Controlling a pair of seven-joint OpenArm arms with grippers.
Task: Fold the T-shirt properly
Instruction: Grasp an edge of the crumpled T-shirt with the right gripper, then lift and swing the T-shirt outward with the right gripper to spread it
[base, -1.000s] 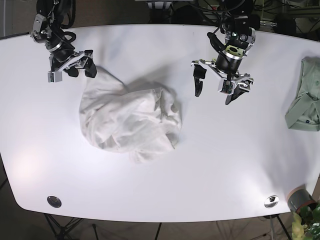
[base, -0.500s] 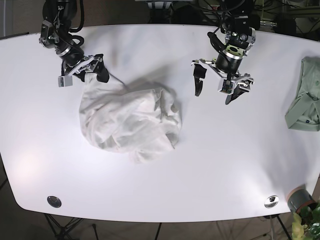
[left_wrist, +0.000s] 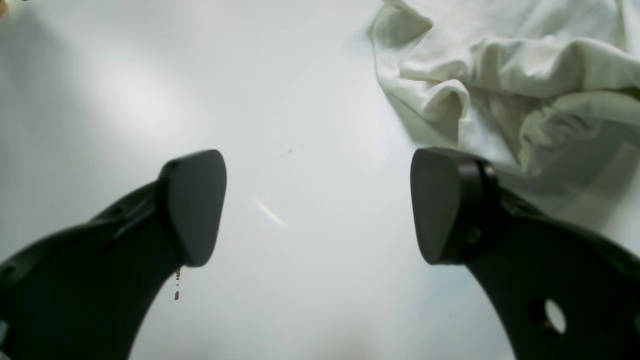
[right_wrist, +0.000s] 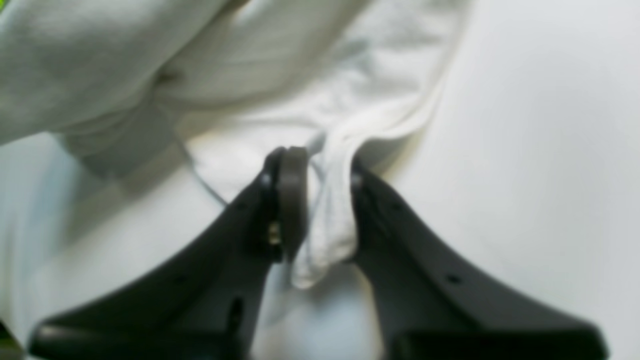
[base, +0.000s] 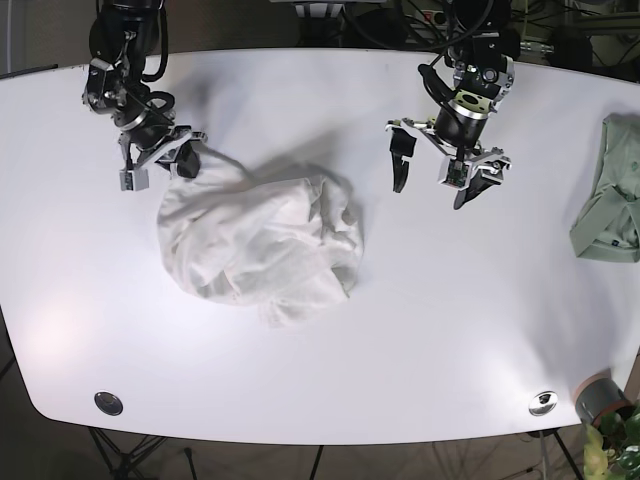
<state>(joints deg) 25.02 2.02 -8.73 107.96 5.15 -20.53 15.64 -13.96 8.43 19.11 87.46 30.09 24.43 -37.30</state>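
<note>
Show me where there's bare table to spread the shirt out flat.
The bare table runs wide between the crumpled T-shirt and the green garment, below the open left claw. It is crowded at the top left, where the right claw pinches the shirt's edge.

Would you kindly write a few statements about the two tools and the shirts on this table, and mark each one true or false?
1. The right tool is shut on a fold of the white T-shirt. True.
2. The left tool holds cloth. False: it is open over the bare table, with nothing between its fingers.
3. The white T-shirt lies flat and spread out. False: it is a crumpled heap.
4. A green garment lies at the table's edge, apart from both tools. True.
</note>
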